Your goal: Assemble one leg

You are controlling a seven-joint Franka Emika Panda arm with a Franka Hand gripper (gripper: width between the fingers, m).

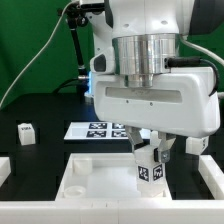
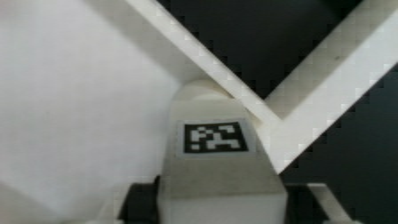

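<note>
My gripper (image 1: 152,158) is shut on a leg (image 1: 149,166), a small white post with a black-and-white tag on its face. It holds the leg upright over the large white square tray-like piece (image 1: 90,178), near that piece's front corner at the exterior view's right. In the wrist view the leg (image 2: 221,140) fills the middle, tag facing the camera, with a dark finger (image 2: 173,198) against each side. Beyond it the tray piece's raised rims (image 2: 196,50) meet in a corner.
Another leg (image 1: 26,133) lies on the black table at the exterior view's left. One more leg (image 1: 195,145) sits at the exterior view's right behind the gripper. The marker board (image 1: 100,129) lies behind the tray piece. White blocks (image 1: 5,172) stand at both table edges.
</note>
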